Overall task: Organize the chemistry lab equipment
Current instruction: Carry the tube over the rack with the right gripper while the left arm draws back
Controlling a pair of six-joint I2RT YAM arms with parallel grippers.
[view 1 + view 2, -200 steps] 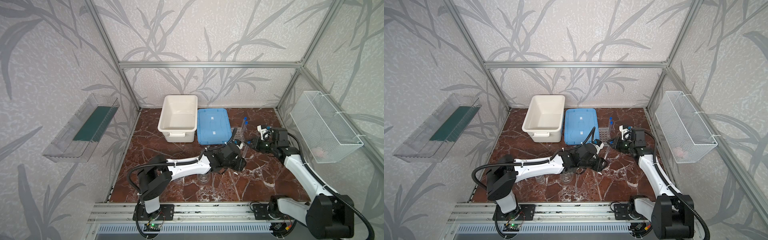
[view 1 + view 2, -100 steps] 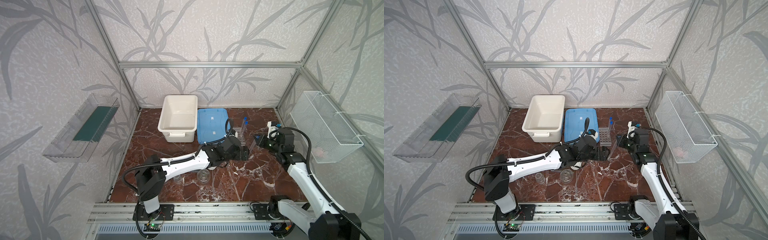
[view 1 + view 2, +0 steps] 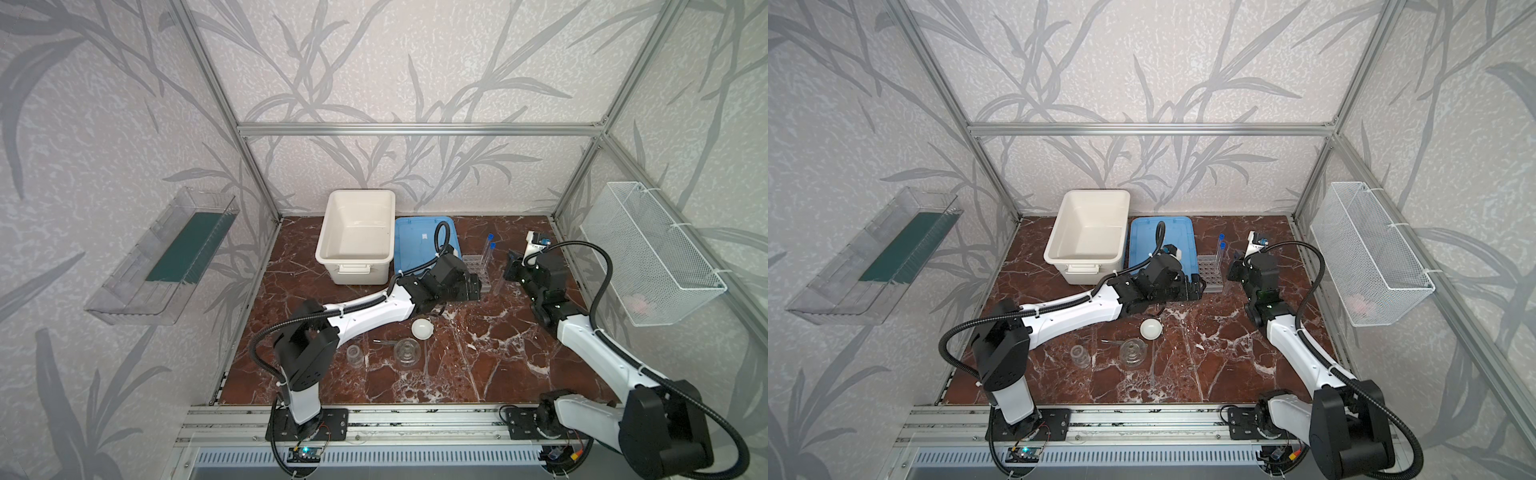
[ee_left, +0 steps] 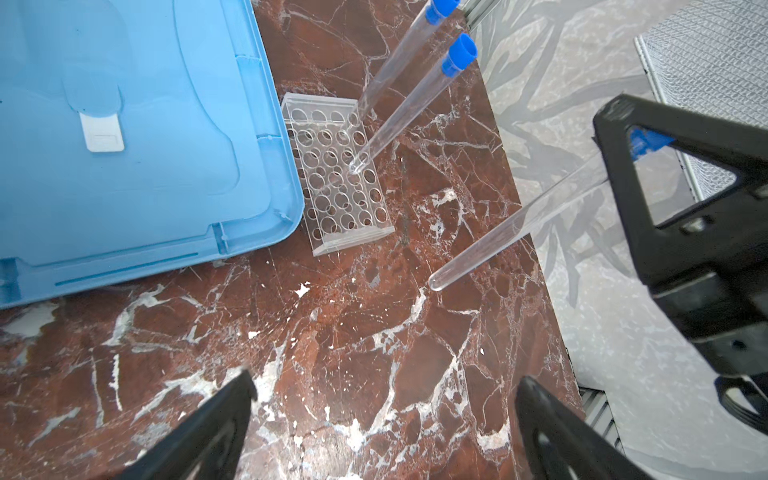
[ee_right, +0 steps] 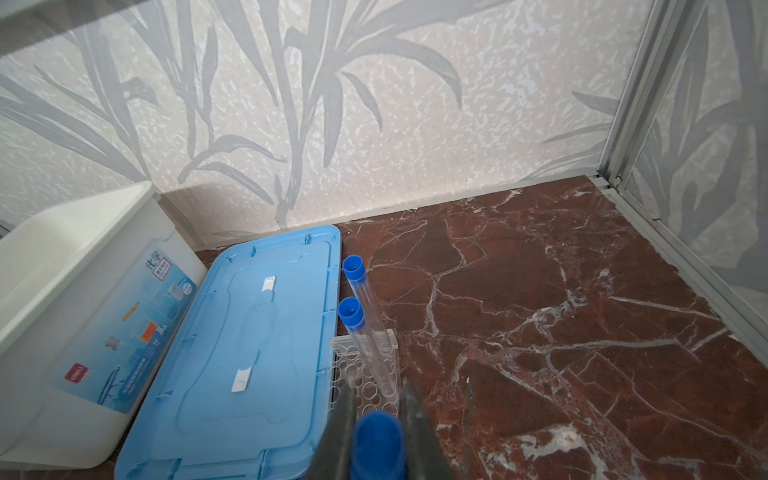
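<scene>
— Over by the blue lid (image 4: pixel 124 124), rack side: what have you got? (spotter)

— (me) Clear rack (image 4: pixel 340 183) sits right alongside the lid's edge; touching or not, I can't tell. Two capped tubes (image 4: pixel 409 106) stand in it, both leaning a little. My right end effector (image 5: pixel 377 399) is pinching the third tube (image 4: pixel 519 224) at its blue-capped end. My left end effector (image 4: pixel 384 399) is spread wide, nothing in it, just beside the rack's near end.

— Which way does that tube lie?

— Long axis slanted, not plumb: cap high in my grip, rounded bottom low and swung toward the rack and the left arm. Bottom end is off the rack, just beside its near outer corner, over bare surface (image 4: pixel 374 332). Touching the surface or clear of it, I can't tell.

— So the move?

— My judgement: the open holes lie from the tube's bottom toward the lid. Raise it, bring it plumb, carry it lid-ward, lower. Right arm holds it, so right arm goes; left sits nearer the rack and, being empty, could steady it. Risk: coming in slanted, knocking a leaning tube or skating the rack, which looks light.

— Rest of the kit?

— White dish (image 3: pixel 422 328), glass vessels (image 3: pixel 407 352) and tweezers (image 3: pixel 384 342) lie well apart from all this, toward the front of the surface, by the left arm.
</scene>
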